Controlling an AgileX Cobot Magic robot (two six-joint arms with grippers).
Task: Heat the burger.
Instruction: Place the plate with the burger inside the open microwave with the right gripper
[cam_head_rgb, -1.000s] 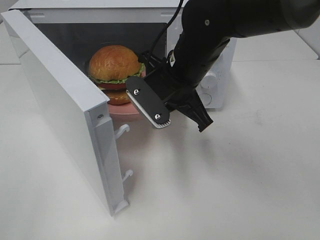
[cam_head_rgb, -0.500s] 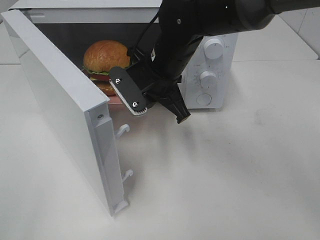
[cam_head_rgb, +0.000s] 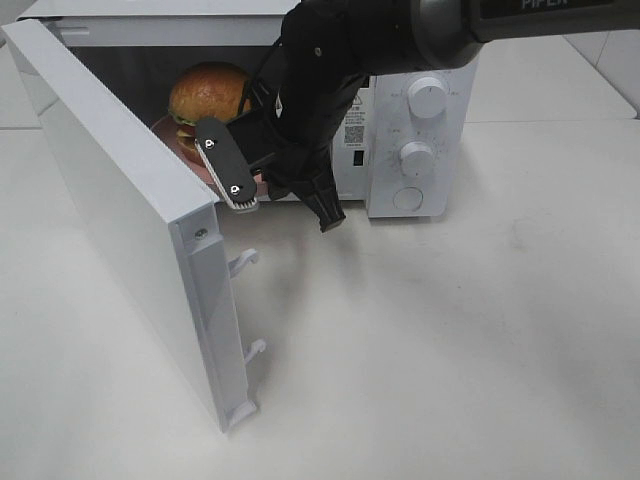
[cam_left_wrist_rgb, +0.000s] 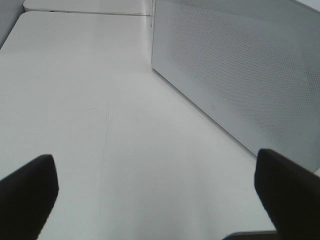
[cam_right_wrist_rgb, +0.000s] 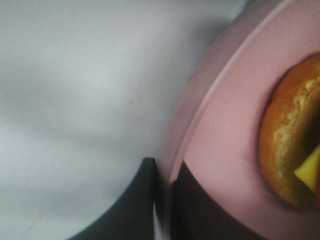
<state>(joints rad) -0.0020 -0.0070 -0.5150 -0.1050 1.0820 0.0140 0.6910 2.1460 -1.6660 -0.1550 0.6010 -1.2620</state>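
Note:
The burger (cam_head_rgb: 207, 92), golden bun on top, sits on a round pink plate (cam_head_rgb: 162, 126) inside the open microwave (cam_head_rgb: 420, 95). My right gripper (cam_head_rgb: 246, 200) reaches into the oven's mouth from the right and is shut on the plate's near rim. Up close, the right wrist view shows the right gripper (cam_right_wrist_rgb: 167, 200) pinching the plate rim (cam_right_wrist_rgb: 200, 115), with the burger's lower bun (cam_right_wrist_rgb: 285, 140) and a bit of yellow cheese beside it. My left gripper (cam_left_wrist_rgb: 157, 187) is open over bare table, holding nothing, and does not appear in the exterior view.
The microwave door (cam_head_rgb: 110, 190) swings wide open toward the front left, its latch hooks (cam_head_rgb: 243, 262) sticking out. Control knobs (cam_head_rgb: 428, 98) are on the oven's right panel. A white perforated microwave panel (cam_left_wrist_rgb: 240, 75) stands ahead of the left gripper.
My right arm has moved left and back, carrying the plate and burger from the oven's mouth deeper into the cavity. The left gripper stays open.

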